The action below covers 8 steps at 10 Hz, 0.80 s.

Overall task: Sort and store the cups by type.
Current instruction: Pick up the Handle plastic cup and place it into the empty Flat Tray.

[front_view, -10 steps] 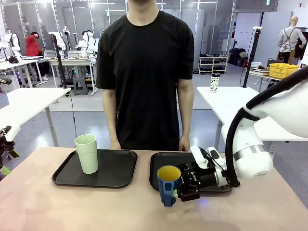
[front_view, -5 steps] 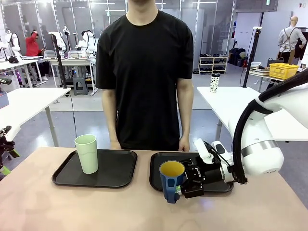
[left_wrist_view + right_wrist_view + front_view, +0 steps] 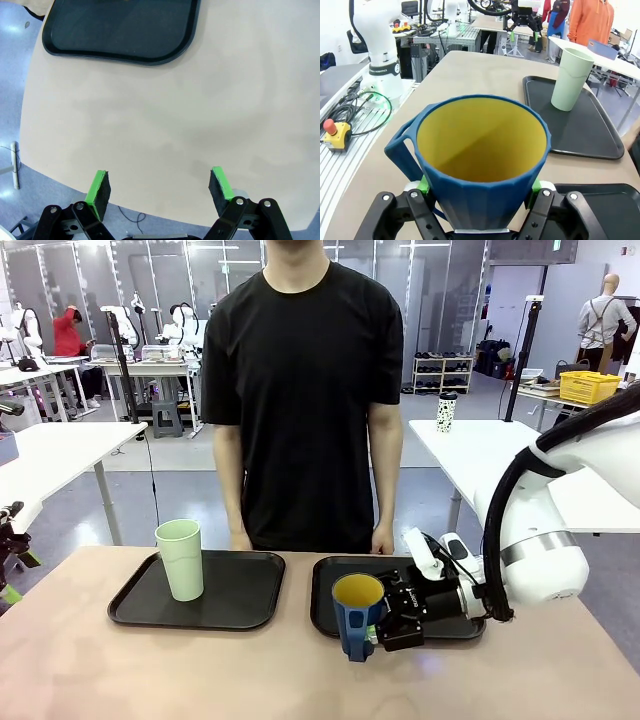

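Right gripper and blue cup moved up a little since half-second ago: right gripper (image 3: 385, 625) clamps blue cup (image 3: 356, 615); left gripper (image 3: 161, 187) wide; no legible writing.

Worktop (image 3: 150, 670): beige, smooth, rounded edge seen from the left wrist view.
Left tray (image 3: 240, 595): black, rounded corners, lying flat on the worktop's left half.
Right tray (image 3: 325, 585): black, same shape, just beside the left tray, a narrow strip of worktop between them.
Person (image 3: 305, 390): black T-shirt, standing at the far edge, arms down at the sides.
White table (image 3: 470, 450): behind, to the right; a white spotted cup (image 3: 446, 412) stands on it.
Yellow crate (image 3: 588, 386): far right background.
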Each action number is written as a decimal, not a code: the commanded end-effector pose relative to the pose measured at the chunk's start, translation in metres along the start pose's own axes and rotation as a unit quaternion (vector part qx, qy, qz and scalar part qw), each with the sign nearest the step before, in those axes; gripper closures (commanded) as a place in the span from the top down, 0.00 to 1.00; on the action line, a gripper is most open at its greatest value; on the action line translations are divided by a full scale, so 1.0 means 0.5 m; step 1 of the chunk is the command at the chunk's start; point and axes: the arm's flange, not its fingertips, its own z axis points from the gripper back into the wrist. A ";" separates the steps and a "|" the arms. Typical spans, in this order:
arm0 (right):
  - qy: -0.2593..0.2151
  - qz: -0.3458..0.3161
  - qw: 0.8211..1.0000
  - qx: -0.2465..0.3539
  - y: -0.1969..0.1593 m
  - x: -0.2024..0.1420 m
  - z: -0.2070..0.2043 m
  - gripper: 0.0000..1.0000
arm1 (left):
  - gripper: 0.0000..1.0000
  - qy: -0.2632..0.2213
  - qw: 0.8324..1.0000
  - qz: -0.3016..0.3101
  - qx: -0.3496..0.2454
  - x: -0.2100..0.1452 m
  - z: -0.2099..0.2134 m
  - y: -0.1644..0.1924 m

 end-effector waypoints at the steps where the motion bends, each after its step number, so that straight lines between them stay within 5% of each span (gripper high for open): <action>1: 0.008 -0.005 1.000 0.000 -0.050 -0.019 0.026 0.76 | 1.00 -0.013 1.000 -0.007 0.007 -0.005 -0.002 0.009; 8: -0.024 -0.018 0.999 -0.024 -0.271 -0.034 0.153 0.76 | 1.00 -0.013 1.000 -0.007 0.007 -0.005 -0.002 0.009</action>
